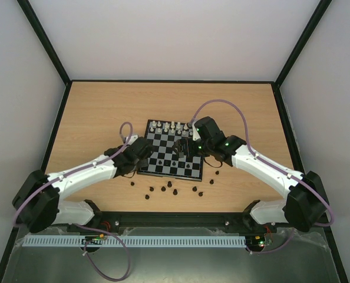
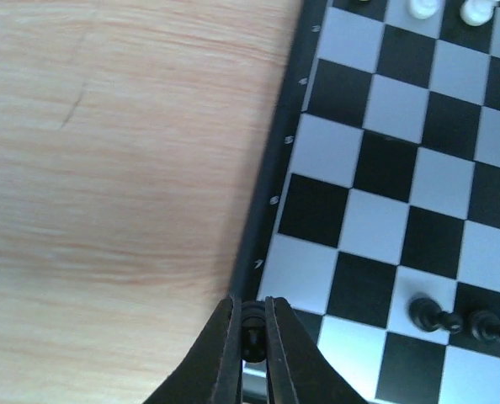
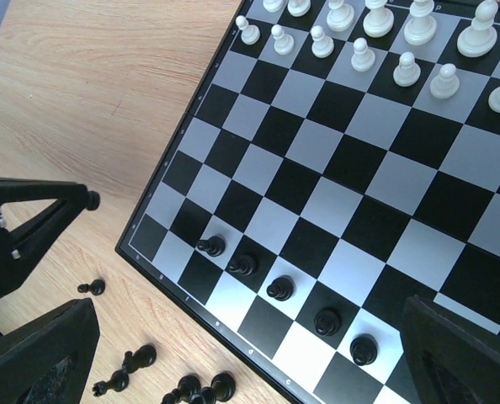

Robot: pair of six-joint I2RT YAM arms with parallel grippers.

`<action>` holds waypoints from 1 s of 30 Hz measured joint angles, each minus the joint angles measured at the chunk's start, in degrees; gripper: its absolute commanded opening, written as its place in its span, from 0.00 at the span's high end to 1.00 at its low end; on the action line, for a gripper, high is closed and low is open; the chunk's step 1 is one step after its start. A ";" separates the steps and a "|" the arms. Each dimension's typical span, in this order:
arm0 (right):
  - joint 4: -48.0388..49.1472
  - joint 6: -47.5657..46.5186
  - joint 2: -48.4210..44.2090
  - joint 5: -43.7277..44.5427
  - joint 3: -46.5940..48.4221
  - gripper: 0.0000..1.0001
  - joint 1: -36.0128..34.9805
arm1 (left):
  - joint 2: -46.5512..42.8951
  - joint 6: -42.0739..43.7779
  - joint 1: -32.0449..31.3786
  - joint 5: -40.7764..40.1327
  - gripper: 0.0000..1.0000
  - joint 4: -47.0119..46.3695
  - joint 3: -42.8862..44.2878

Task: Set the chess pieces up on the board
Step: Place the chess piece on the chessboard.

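Observation:
The board [image 1: 166, 158] lies mid-table with white pieces [image 1: 170, 126] along its far rows. Several black chess pieces [image 3: 279, 289] stand in a straight row on its near side. My left gripper [image 2: 252, 330] is shut on a small black piece [image 2: 254, 324] just over the board's left border [image 2: 271, 202]. The right wrist view shows that gripper [image 3: 31, 227] beside the board's corner, above the wood. My right gripper [image 3: 248, 337] hangs over the middle of the board, its fingers [image 3: 39, 353] wide open with nothing between them.
Loose black pieces [image 1: 163, 189] lie scattered on the wooden table between the board's near edge and the arm bases, several of them on their sides [image 3: 128, 369]. More loose ones [image 1: 216, 174] sit by the board's near right corner. Dark rails frame the table.

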State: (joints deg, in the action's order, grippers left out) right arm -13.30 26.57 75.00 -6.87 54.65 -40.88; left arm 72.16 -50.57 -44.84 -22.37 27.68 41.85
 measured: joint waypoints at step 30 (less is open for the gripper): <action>-0.02 0.00 -0.74 2.58 0.00 0.01 0.00 | 19.58 7.04 -2.16 6.56 0.95 -6.64 9.75</action>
State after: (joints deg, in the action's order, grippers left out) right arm -13.32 26.57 74.26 -4.29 54.65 -40.88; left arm 91.74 -43.53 -47.00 -15.81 21.04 51.59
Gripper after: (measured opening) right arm 0.986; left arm 0.072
